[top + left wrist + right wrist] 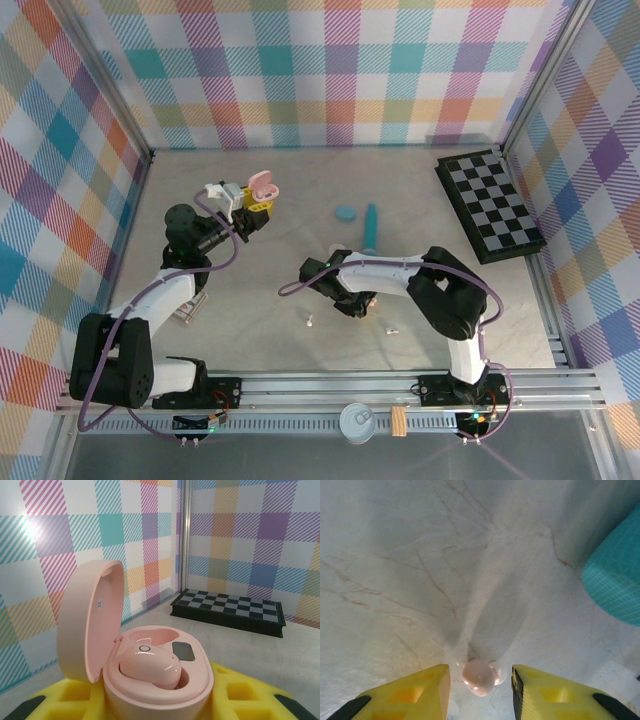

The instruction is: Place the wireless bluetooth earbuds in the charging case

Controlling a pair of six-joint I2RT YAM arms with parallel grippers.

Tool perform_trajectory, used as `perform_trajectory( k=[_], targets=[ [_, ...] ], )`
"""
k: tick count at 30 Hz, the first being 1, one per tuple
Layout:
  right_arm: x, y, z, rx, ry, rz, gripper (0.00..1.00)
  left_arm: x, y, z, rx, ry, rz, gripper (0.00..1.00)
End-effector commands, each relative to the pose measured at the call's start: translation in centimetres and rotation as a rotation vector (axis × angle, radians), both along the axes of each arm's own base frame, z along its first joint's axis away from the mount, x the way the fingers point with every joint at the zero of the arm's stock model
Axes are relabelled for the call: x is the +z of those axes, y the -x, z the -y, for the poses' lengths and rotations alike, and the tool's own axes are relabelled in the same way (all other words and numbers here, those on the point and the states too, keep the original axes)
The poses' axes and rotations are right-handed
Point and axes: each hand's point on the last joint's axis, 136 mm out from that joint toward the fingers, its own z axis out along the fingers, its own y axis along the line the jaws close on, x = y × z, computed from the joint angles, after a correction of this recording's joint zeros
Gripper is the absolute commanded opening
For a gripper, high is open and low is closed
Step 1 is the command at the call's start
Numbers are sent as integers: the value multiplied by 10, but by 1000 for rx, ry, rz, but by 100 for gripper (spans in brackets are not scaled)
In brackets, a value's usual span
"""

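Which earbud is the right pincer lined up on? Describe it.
Find the right pincer, low over the marbled table. Between its yellow fingers lies one pale pink earbud, round and glossy, far smaller than the teal stick nearby.

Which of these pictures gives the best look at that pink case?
The left wrist view: the pink case sits close up, lid open, one pink earbud seated inside. The top view shows it small, held up by the left hand.

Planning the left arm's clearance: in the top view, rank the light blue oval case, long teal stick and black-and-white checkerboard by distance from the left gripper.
1. light blue oval case, on the table to the right of the left gripper.
2. long teal stick, just beyond that case.
3. black-and-white checkerboard, far right.
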Motion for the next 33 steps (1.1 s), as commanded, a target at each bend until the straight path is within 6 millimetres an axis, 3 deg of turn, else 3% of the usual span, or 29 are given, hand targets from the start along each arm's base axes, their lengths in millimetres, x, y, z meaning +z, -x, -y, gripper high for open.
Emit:
perform_trajectory(
  k=[1,10,33],
  targets=[
    [5,-4,6,12,61,24,36,21,5,0,-16,-15,75,27],
    [-3,-1,2,16,53,-11,36,22,4,1,-19,-15,74,27],
    [-10,2,20,-9,145,-9,26,21,6,2,-26,-14,74,27]
  ],
)
